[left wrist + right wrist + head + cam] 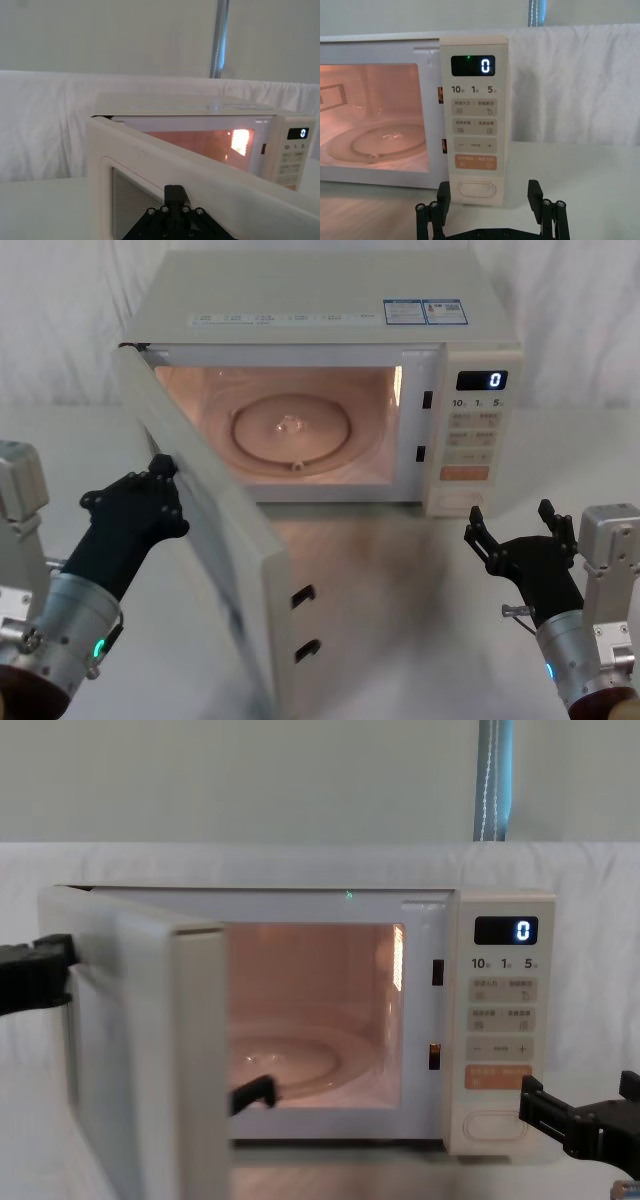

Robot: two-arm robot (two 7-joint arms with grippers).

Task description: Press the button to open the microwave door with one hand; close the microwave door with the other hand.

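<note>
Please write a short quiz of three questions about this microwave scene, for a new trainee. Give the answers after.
1. True or false: the microwave door is shut.
2. Which gripper is at the outer face of the door? A) the left gripper B) the right gripper C) both
3. Fill in: the display on the panel shows the digit ____.

Key
1. False. The door stands swung open and the lit inside with the round glass plate can be seen.
2. A. The right gripper hangs open in front of the wide button, apart from it.
3. 0
</note>
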